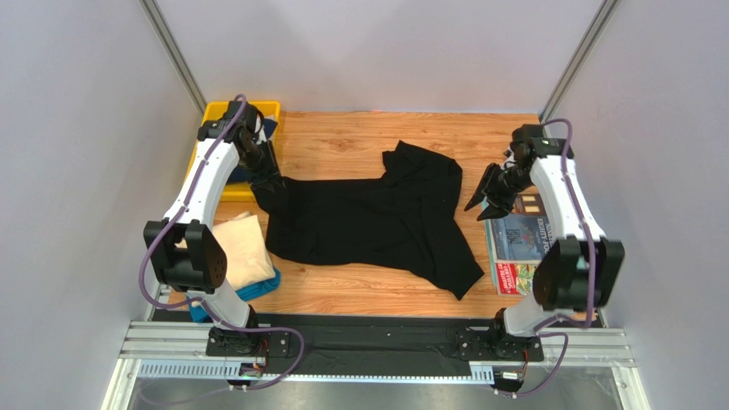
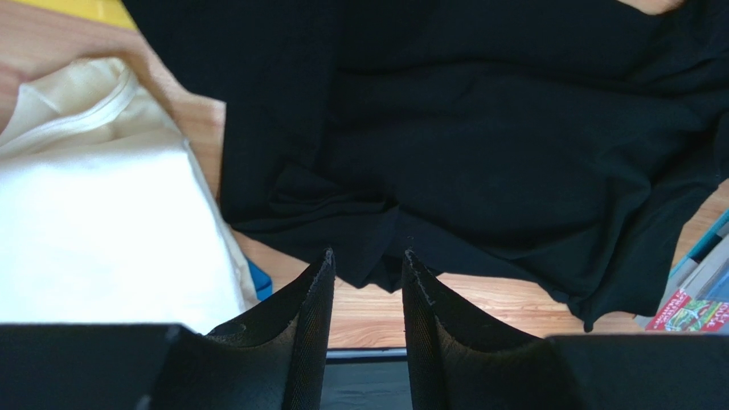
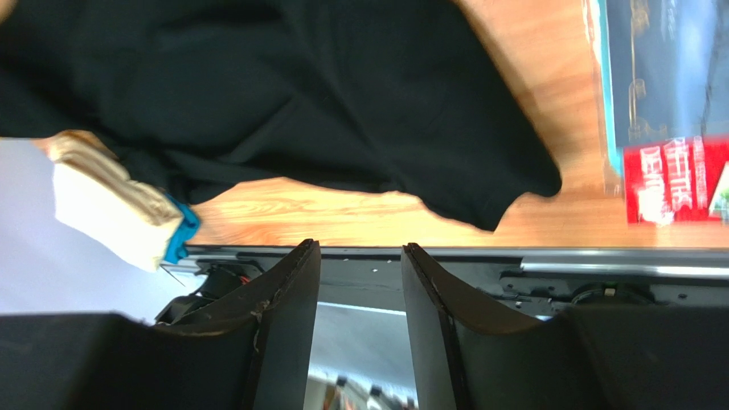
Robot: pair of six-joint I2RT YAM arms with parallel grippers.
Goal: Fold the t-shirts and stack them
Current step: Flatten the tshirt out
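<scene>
Top external: left tool [image 1: 267, 177] and right tool [image 1: 486, 195] released, flanking the bunched black t-shirt [image 1: 376, 224]; I risk pinching doubled layers.

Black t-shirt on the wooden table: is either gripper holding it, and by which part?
Nothing is held: left gripper and right gripper stand open and empty; the black cloth t-shirt lies loose.

Yellow plastic bin [image 1: 261, 107] at far-left corner, colourful magazines [image 1: 513, 239] along right edge, wooden tabletop [image 1: 359, 141]
</scene>
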